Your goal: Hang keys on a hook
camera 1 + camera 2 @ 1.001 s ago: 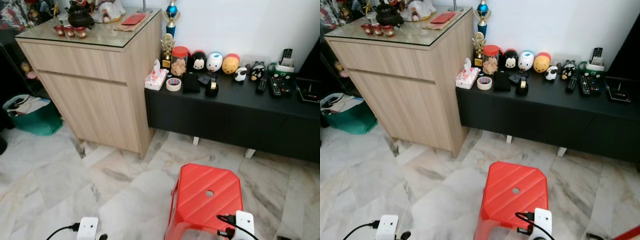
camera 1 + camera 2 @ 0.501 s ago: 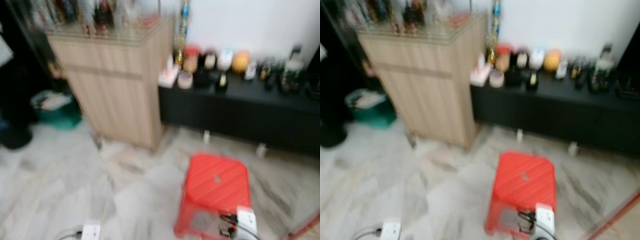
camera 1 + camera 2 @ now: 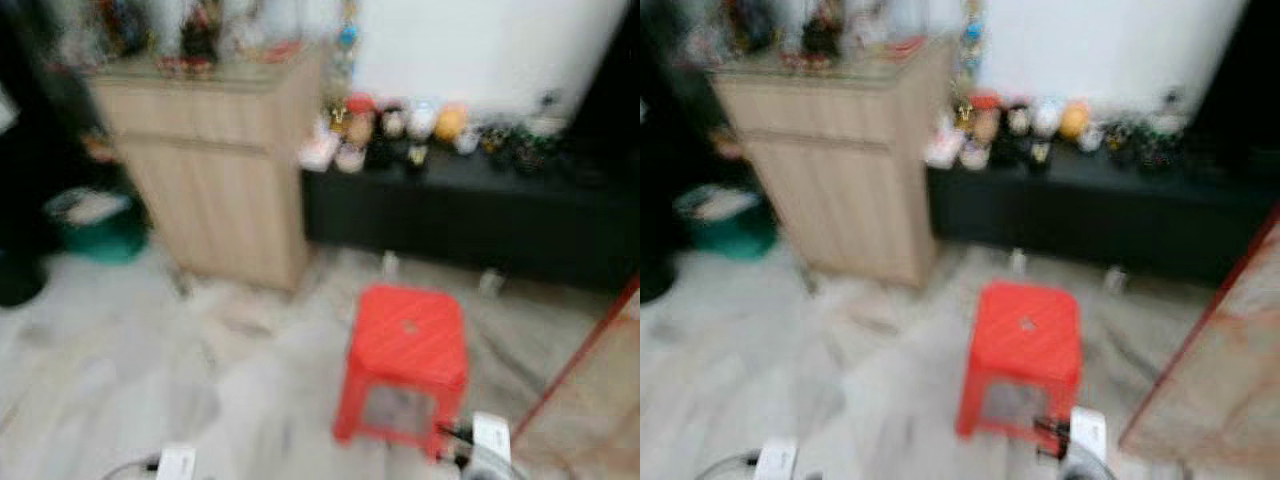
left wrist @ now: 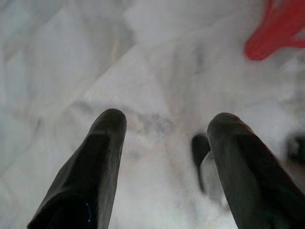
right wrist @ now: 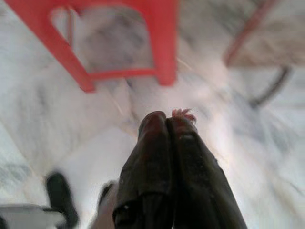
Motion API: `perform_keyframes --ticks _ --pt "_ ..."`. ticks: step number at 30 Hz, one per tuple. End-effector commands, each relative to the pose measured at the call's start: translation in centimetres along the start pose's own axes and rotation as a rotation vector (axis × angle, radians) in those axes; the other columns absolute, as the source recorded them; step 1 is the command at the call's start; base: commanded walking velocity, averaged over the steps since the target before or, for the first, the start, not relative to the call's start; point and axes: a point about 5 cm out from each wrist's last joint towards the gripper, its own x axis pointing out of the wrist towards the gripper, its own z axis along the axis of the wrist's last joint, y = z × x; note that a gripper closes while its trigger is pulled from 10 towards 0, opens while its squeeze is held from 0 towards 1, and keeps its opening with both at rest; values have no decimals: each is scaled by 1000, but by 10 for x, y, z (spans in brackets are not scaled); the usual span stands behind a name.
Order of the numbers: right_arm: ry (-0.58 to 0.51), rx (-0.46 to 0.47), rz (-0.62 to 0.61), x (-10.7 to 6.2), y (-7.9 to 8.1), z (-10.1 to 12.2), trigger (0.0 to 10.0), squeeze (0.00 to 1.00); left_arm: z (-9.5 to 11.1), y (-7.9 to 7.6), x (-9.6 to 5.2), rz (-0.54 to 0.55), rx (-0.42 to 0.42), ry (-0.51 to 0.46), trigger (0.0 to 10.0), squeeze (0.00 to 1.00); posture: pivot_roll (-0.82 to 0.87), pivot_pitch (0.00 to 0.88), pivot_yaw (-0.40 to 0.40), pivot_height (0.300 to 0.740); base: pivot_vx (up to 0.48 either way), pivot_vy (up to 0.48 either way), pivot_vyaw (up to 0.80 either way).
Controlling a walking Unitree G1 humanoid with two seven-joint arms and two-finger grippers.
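Blur smears both head views. Near the middle, a red stool (image 3: 405, 350) stands on the pale marble floor (image 3: 150, 380); at 11 o'clock from it a wooden cabinet (image 3: 215, 170), and at 1 o'clock a black low bench (image 3: 470, 215) crowded with small items. The left gripper (image 4: 164, 129) hangs over bare floor, fingers spread wide. The right gripper (image 5: 167, 121) has its fingers pressed together, a small pink bit (image 5: 183, 113) at the tips, perhaps the keys' tag.
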Motion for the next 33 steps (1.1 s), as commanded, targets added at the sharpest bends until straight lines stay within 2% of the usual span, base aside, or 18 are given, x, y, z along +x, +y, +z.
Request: perform_keyframes --ticks 1,6,19,24,28,33 --pt "-20 3 -5 1 -1 8 10000 0 -5 -3 -1 -4 -8 17 10000 0 14 0 6 740 0 0 -775" --pt "-22 -36 -25 1 -4 7 10000 0 -5 -3 -1 -1 -4 15 10000 0 18 0 5 740 0 0 -767" --pt "-51 -12 -82 1 -9 13 10000 0 -6 -1 -2 -2 -2 15 10000 0 20 0 11 740 0 0 -746" --pt "-67 1 -84 2 -7 18 10000 0 -6 -1 -2 -5 2 14 10000 0 17 0 14 740 0 0 -734" --pt "-86 5 -77 3 -3 24 10000 0 -5 -2 -2 -9 39 10 10000 0 20 0 13 740 0 0 -736" --pt "-105 14 -71 4 3 29 10000 0 -5 -3 -1 -3 10 17 10000 0 20 0 13 740 0 -188 -736"
